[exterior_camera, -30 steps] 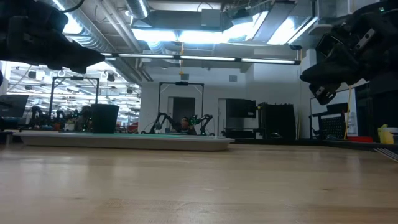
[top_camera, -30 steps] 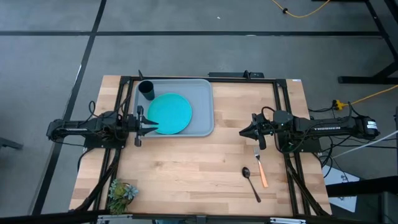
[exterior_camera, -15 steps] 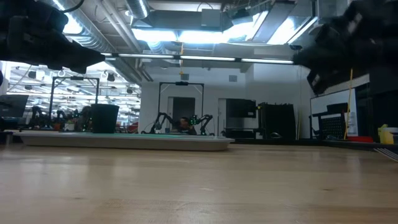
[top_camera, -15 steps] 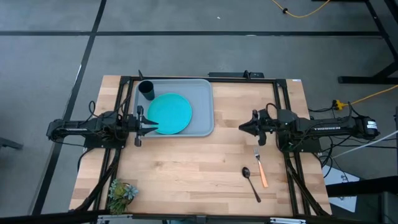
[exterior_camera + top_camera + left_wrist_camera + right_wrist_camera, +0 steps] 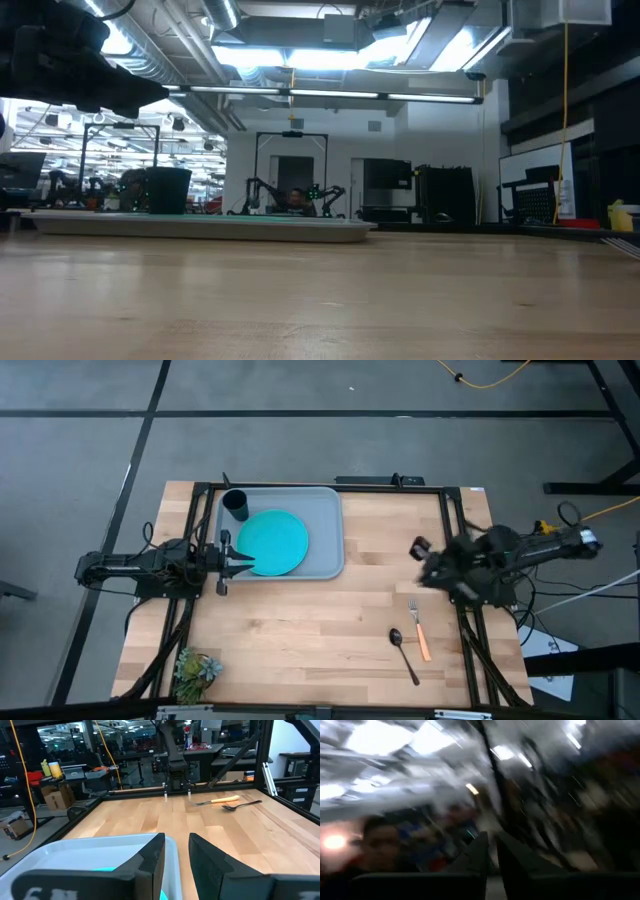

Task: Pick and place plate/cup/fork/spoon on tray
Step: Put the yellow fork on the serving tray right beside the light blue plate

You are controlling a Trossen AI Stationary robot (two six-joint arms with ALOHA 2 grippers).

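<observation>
The grey-blue tray [image 5: 322,520] lies at the table's far left of centre and holds the teal plate [image 5: 272,542] and the dark cup [image 5: 236,505], which stands upright in the tray's far left corner. The orange-handled fork [image 5: 419,628] and the dark spoon [image 5: 403,653] lie flat on the wood at the near right. They also show in the left wrist view as the fork [image 5: 217,800] and the spoon [image 5: 242,805]. My left gripper [image 5: 248,566] hovers open over the tray's near left rim. My right gripper [image 5: 418,549] is blurred, raised, shut and empty, above the table beyond the fork.
A small green plant [image 5: 195,668] sits at the near left corner. Black frame rails [image 5: 455,540] run along both sides of the table. Bare wood [image 5: 310,620] stretches between the tray and the cutlery.
My right gripper has risen out of the low view, drawn back toward the table's right edge and tipped upward, so its wrist view now faces the ceiling. The left arm and all tableware have stayed put.
</observation>
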